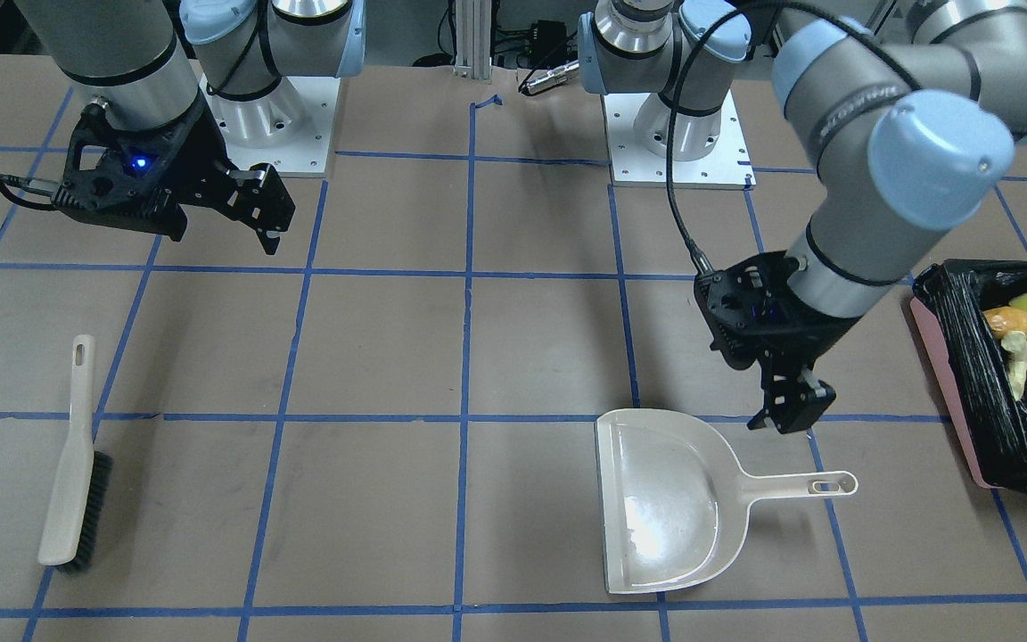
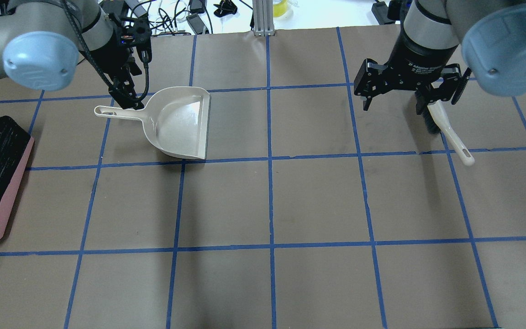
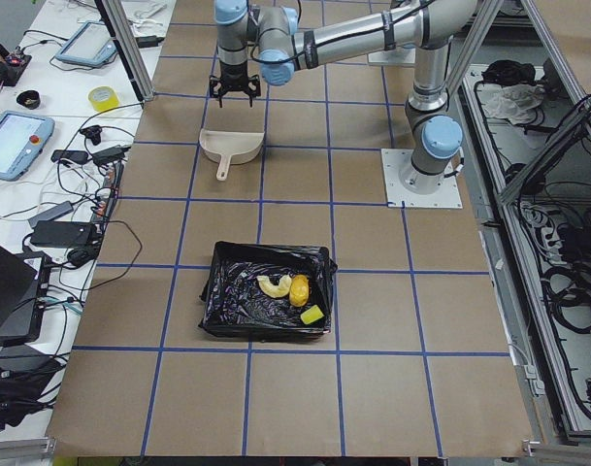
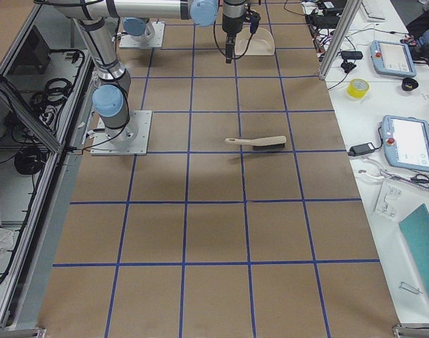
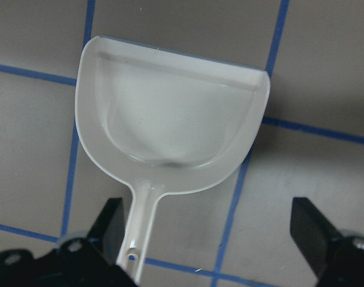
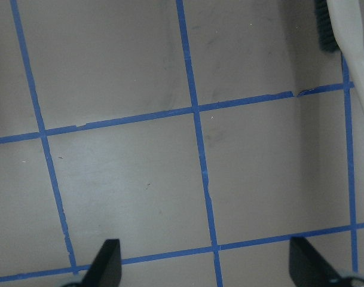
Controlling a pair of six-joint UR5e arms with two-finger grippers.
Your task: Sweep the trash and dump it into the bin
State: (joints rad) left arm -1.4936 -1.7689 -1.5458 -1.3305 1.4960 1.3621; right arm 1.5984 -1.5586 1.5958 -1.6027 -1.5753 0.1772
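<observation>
My left claw (image 5: 210, 224) gapes over the glossy, scoop-shaped dustpan (image 5: 170, 119); right claw (image 6: 207, 260) gapes empty. Trash (image 3: 290, 289) lies in the crinkled, black-bagged bin (image 3: 239, 291), which is cropped overhead.

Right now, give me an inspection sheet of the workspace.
Surface: brown table with a blue tape grid; no loose trash seen on it.
Job's things: trash, three pieces, lies in the bin; dustpan empty, flat; brush flat on the table.
Clutter: nothing seen.
Grippers: left gripper open above the dustpan handle, holding nothing; right gripper open, raised, empty.
Cables: black cable along the left arm; loose cables beyond the table's far edge.
Surroundings: side bench with tablets and a tape roll.
</observation>
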